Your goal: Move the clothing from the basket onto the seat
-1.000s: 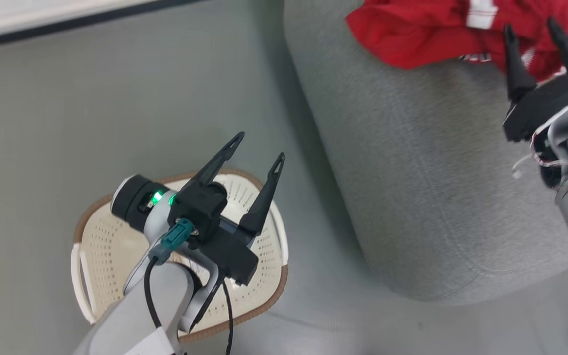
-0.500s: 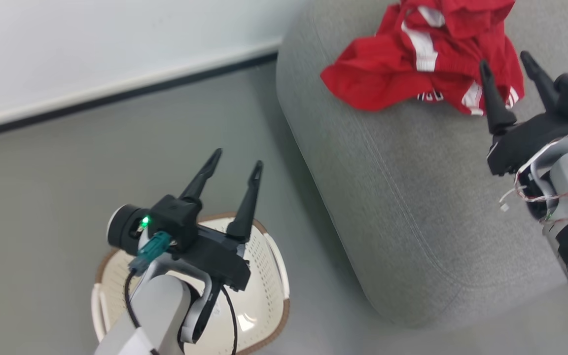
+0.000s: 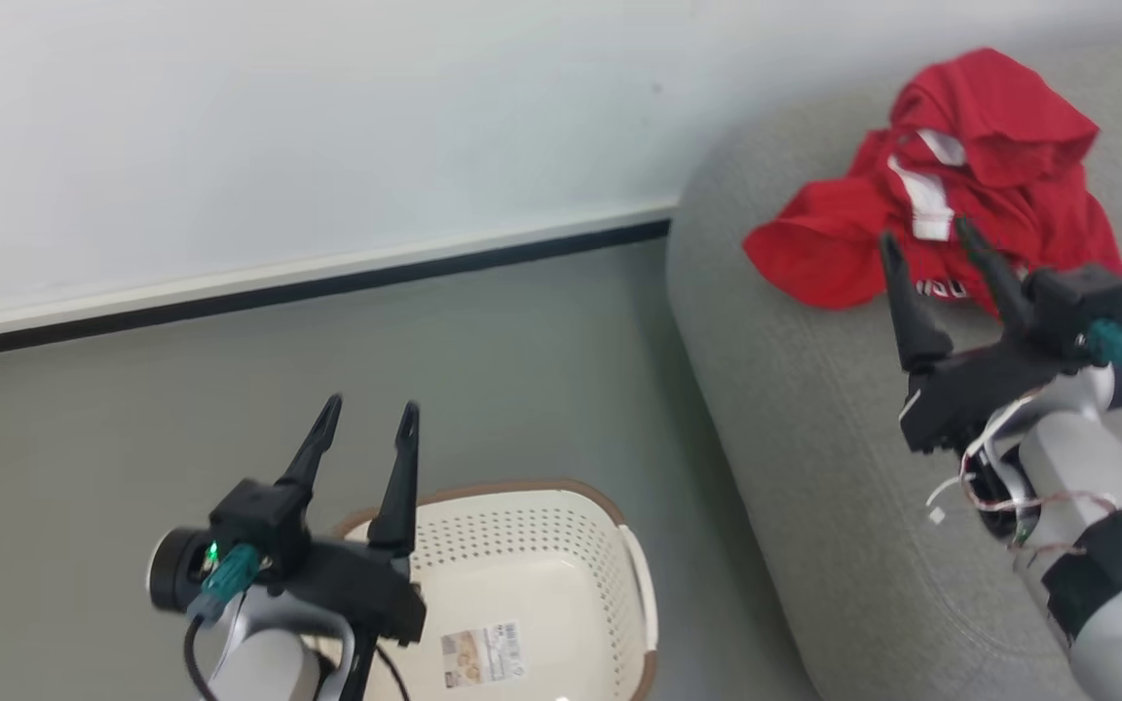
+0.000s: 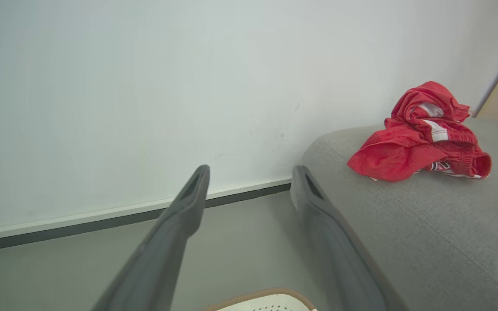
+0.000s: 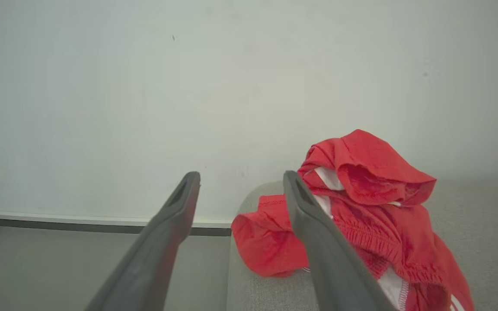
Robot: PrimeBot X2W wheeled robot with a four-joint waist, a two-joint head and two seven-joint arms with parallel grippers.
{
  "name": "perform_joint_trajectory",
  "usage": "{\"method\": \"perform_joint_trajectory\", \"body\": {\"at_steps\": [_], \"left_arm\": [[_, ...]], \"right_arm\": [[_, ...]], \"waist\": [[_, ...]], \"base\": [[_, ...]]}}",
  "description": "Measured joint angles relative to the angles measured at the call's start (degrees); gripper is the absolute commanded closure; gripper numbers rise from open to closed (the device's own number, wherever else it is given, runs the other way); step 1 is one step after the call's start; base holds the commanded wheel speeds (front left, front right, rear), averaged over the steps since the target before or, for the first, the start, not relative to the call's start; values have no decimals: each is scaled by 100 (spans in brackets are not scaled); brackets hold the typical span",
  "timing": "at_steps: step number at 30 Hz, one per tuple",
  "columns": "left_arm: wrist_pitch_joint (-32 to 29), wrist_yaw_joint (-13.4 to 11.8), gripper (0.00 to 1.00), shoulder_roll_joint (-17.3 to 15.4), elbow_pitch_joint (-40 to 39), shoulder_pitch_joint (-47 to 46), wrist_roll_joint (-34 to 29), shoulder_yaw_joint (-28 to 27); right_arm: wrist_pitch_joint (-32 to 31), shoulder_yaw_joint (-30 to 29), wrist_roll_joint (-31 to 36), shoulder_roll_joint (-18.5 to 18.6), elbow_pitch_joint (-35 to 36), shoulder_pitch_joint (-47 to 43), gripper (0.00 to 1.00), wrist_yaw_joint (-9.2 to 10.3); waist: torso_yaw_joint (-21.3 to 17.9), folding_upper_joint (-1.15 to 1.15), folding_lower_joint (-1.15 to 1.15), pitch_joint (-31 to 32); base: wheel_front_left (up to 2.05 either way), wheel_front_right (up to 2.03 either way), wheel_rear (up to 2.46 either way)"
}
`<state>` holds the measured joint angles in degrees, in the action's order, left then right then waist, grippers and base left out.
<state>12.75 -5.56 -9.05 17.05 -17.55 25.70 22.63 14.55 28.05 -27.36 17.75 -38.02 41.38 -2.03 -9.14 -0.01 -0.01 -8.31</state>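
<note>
- Bright, even, soft daylight-like light in all three views; no hard shadow edges.
- The wall (image 3: 327, 127) washes out near white, with a faint warm tint at the head view's top left corner.
- A soft, darker band lies on the floor (image 3: 522, 370) along the sofa (image 3: 814, 438).
- The clothing (image 3: 960, 195) shows strong, saturated red, with shallow shade in its folds.
- The head view is slightly soft, and the basket (image 3: 619, 516) label is unreadable.
- A green lamp (image 3: 213, 553) glows with a small halo.
- In the wrist views, the left gripper (image 4: 251, 169) and right gripper (image 5: 241, 174) are out of focus close to the lens and stretched wide toward the bottom edge; the farther fabric is sharper.
</note>
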Motion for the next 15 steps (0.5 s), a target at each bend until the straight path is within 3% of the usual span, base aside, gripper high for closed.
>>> {"method": "perform_joint_trajectory", "body": {"at_steps": [15], "left_arm": [[124,-118,0,-312,-280,1462,181,-859]], "right_arm": [[-1,-124,-62,-356,1350,-1790,0,613]], "waist": [[817,0,0,791]], "base": [[0,0,0]]}}
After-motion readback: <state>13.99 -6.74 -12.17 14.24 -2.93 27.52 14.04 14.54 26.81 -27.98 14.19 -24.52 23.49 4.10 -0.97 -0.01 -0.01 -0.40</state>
